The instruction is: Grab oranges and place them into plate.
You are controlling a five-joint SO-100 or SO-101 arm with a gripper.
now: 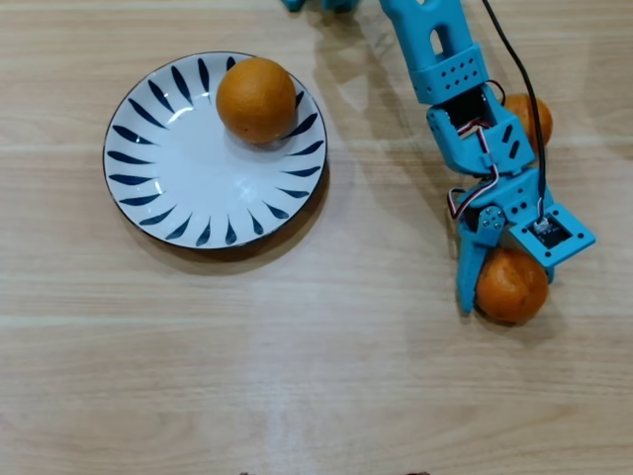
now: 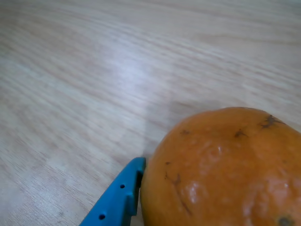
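The gripper point(image 1: 502, 287) straddles a small orange point(image 1: 512, 287) on the table point(image 1: 316, 376) — one blue finger point(image 2: 117, 195) pressed to its left side in the wrist view, the other hidden, so whether the grip has fully clenched cannot be told. The plate point(image 1: 158, 168) — already holding the big orange point(image 1: 256, 99) — lies well to the left overhead; a third orange point(image 1: 534, 117) sits behind the arm.

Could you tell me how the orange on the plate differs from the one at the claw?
The orange on the plate looks larger; the orange at the claw is smaller. The first rests on the plate, near its rim, untouched; the second sits on the table between the claw's fingers. Both are round with orange skin.
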